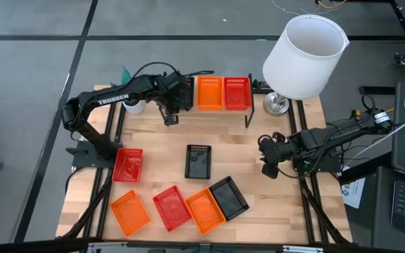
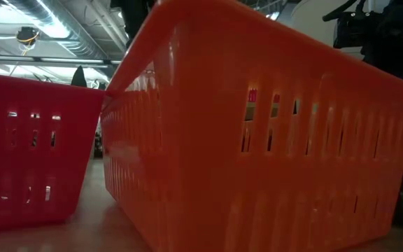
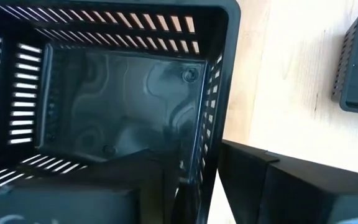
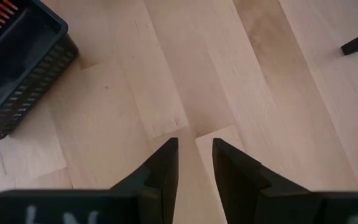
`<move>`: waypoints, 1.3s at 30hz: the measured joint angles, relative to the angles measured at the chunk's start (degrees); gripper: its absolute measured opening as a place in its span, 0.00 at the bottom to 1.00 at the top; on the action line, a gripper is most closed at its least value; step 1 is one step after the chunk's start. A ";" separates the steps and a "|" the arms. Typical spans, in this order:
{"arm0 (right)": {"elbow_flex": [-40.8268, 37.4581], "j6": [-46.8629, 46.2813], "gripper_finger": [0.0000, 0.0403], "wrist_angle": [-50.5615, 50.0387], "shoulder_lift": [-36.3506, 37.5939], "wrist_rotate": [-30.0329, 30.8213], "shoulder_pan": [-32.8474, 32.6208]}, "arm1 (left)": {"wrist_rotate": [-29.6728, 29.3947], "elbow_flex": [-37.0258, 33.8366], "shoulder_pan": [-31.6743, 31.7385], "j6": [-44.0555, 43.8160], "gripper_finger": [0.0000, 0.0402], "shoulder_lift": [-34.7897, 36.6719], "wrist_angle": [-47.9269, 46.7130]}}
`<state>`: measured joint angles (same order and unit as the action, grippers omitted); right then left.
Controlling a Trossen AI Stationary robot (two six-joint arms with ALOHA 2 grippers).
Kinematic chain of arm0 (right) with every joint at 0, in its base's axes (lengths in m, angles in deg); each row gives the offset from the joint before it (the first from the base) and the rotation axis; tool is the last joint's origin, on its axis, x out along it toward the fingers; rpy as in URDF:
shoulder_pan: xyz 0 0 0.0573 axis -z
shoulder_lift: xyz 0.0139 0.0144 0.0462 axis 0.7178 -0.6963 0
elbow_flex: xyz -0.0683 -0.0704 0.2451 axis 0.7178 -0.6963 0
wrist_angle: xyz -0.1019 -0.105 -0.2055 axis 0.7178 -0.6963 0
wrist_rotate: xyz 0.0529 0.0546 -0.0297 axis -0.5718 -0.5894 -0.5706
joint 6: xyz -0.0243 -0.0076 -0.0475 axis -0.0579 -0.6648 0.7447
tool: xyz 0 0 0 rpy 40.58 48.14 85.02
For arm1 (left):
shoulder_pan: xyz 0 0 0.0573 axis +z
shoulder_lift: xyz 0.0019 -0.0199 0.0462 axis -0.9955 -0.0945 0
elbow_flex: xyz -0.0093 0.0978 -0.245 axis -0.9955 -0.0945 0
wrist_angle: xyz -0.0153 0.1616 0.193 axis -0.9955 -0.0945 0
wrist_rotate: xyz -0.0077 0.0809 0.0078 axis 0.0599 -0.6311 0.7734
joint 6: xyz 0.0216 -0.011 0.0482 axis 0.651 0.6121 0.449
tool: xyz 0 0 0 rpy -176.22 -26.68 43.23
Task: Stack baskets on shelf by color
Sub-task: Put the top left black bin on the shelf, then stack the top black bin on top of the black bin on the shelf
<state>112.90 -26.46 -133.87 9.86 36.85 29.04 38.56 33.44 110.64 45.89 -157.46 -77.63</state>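
Note:
My left gripper (image 1: pixel 171 111) is at the shelf's (image 1: pixel 259 86) left end and is opening around a black basket's side wall. Beside that basket on the shelf stand an orange basket (image 1: pixel 209 92) and a red basket (image 1: pixel 236 93). On the tabletop lie a red basket (image 1: pixel 127 165), a black one (image 1: pixel 198 161), and a near row: orange (image 1: pixel 129 213), red (image 1: pixel 172 207), orange (image 1: pixel 204 209), black (image 1: pixel 229 197). My right gripper (image 1: pixel 268 169) waits above bare wood at the table's right, its fingers (image 4: pixel 166 165) narrowly open. My left gripper has let go of the black basket but still straddles one side wall (image 3: pixel 199 146), just below its rim. One finger is inside the basket and the other finger (image 3: pixel 272 180) outside. The fingers come from above, pointing down. Whether the basket's bottom rests on the shelf, I cannot tell.
A table lamp with a big white shade (image 1: pixel 304 55) stands at the far right corner, beside the shelf's right end. A small white cup (image 1: pixel 133 106) sits near the left arm. In the low view an orange basket (image 2: pixel 257 140) and a red basket (image 2: pixel 26 154) fill the picture.

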 joint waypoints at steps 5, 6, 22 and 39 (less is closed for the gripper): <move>-0.01 -0.04 0.25 0.00 0.00 -0.03 -0.01 | 0.00 0.00 0.00 -0.11 0.30 0.00 0.00; -0.01 -0.04 0.25 0.00 0.00 -0.03 -0.01 | 0.00 0.00 0.00 -0.31 0.30 0.00 0.00; -0.01 -0.07 0.25 -0.02 0.00 -0.13 -0.01 | -4.52 0.02 -2.86 -1.27 0.33 0.04 -0.02; 0.01 -0.07 0.25 -0.04 0.02 -0.14 -0.01 | -6.21 11.08 -5.21 -6.50 0.33 0.13 -7.23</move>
<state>112.92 -26.53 -133.91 9.88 36.71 29.03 32.35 44.51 105.43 39.39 -157.32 -84.86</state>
